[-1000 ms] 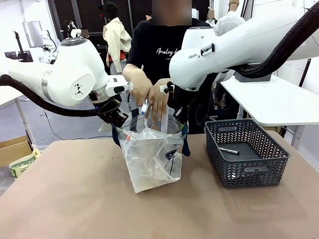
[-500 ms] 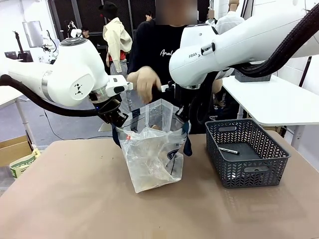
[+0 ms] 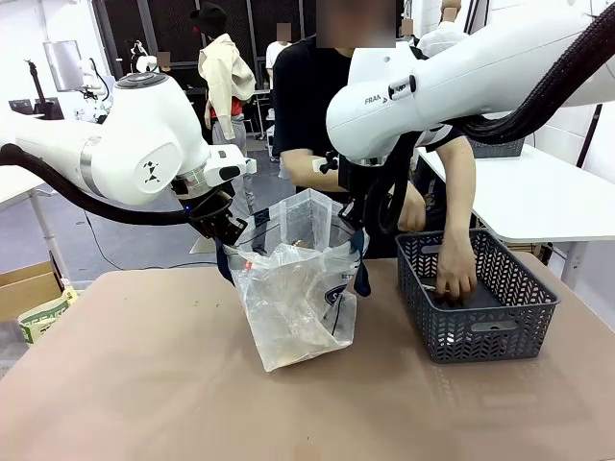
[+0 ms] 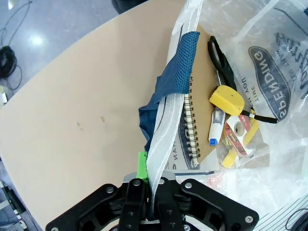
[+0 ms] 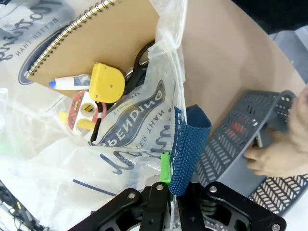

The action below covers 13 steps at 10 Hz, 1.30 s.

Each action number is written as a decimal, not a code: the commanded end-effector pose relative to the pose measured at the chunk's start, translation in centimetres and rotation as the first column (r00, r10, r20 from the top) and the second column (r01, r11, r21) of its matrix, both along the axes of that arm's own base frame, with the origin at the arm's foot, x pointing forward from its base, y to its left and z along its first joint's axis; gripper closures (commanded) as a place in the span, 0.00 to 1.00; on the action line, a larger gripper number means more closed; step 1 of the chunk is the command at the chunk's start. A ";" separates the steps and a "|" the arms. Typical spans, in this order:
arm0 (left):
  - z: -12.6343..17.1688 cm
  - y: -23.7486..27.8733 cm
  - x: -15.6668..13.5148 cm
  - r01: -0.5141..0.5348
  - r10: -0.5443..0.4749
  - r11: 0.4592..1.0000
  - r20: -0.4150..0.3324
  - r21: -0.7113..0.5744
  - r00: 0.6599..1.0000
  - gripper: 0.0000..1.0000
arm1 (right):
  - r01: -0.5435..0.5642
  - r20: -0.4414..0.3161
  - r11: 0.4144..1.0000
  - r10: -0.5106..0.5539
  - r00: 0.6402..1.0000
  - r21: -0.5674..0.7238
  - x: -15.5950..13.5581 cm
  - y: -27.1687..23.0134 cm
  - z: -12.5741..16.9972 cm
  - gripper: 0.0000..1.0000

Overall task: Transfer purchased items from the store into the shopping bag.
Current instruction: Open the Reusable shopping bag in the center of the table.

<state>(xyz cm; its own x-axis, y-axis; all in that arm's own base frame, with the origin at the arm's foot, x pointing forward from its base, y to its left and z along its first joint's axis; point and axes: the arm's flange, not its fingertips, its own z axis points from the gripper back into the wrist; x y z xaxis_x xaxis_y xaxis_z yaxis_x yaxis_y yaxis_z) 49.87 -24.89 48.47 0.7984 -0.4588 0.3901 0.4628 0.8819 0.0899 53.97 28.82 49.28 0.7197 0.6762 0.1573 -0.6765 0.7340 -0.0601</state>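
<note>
Standing upright on the far middle of the brown surface, the shopping bag is stretched between the two arms with its mouth pulled wide. The left pincer is clamped shut on the bag's rim at the robot's left, the crinkly plastic pinched between its green pads, with a navy strap handle bunched just above the grip. The right pincer is closed on the opposite rim, gripping the plastic together with the other navy handle.

Down inside the bag, the purchased items lie on its bottom. A brown spiral notebook lies flat. Black-handled scissors rest on it. A rounded yellow piece sits over the scissors' lower end. A slim white stick with a blue tip lies just beside the yellow piece. A yellow-and-red piece touches the stick's side. The navy oval logo shows on the bag's wall.

Farther to the robot's right, near the bag but apart from it, stands a dark grey lattice basket. The person's hand reaches down into it, fingers at its floor. The person stands at the far side of the surface, behind the bag and the right arm.
</note>
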 end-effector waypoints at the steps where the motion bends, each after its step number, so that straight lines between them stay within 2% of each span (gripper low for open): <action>1: 0.1 0.0 0.0 0.004 -0.004 1.000 0.004 0.004 1.000 1.00 | 0.037 0.001 0.999 -0.037 0.999 -0.024 0.4 -0.4 0.8 1.00; 8: 0.1 0.0 0.0 0.004 -0.004 1.000 0.004 0.004 1.000 1.00 | 0.092 -0.006 0.995 -0.093 0.996 -0.047 1.1 -2.3 1.4 1.00; 13: 0.1 0.0 0.0 0.004 -0.004 1.000 0.004 0.004 1.000 1.00 | 0.060 -0.021 0.997 -0.061 0.998 -0.042 0.8 -1.8 0.7 1.00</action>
<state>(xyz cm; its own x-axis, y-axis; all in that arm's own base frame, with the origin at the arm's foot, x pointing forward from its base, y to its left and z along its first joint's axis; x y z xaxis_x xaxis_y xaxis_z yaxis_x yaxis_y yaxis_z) 49.84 -25.01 48.36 0.7981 -0.4607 0.3883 0.4649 0.8808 0.0895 54.84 27.11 50.11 0.7644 0.6323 0.1261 -0.6292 0.7743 -0.0677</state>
